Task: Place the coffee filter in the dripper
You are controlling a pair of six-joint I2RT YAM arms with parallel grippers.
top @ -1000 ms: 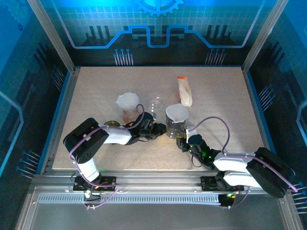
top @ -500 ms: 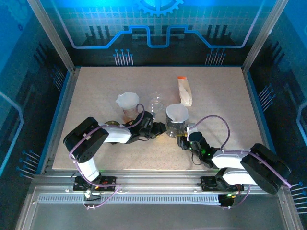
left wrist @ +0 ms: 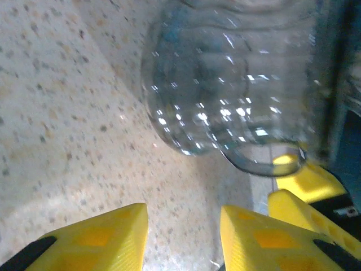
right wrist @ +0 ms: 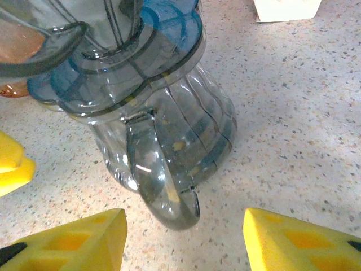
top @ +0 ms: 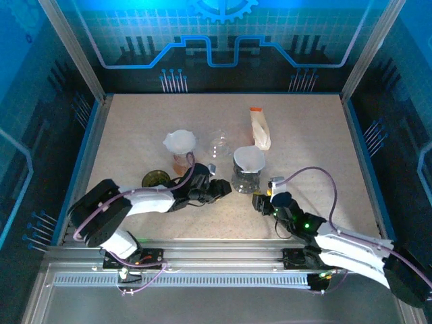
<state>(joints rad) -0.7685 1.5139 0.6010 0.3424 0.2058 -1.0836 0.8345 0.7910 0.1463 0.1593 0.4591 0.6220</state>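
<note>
The speckled table (top: 135, 121) is carrying a ribbed glass carafe (right wrist: 186, 130), which is standing upright near the middle. The left gripper (left wrist: 183, 226) is hovering near the carafe's left side, its fingers spread apart over bare tabletop. The right gripper (right wrist: 185, 220) is facing the carafe's handle, its fingers parted wide and gripping nothing. A bluish dripper (right wrist: 118, 68) is sitting on the carafe's mouth, and the white coffee filter (top: 248, 158) is resting inside that dripper.
</note>
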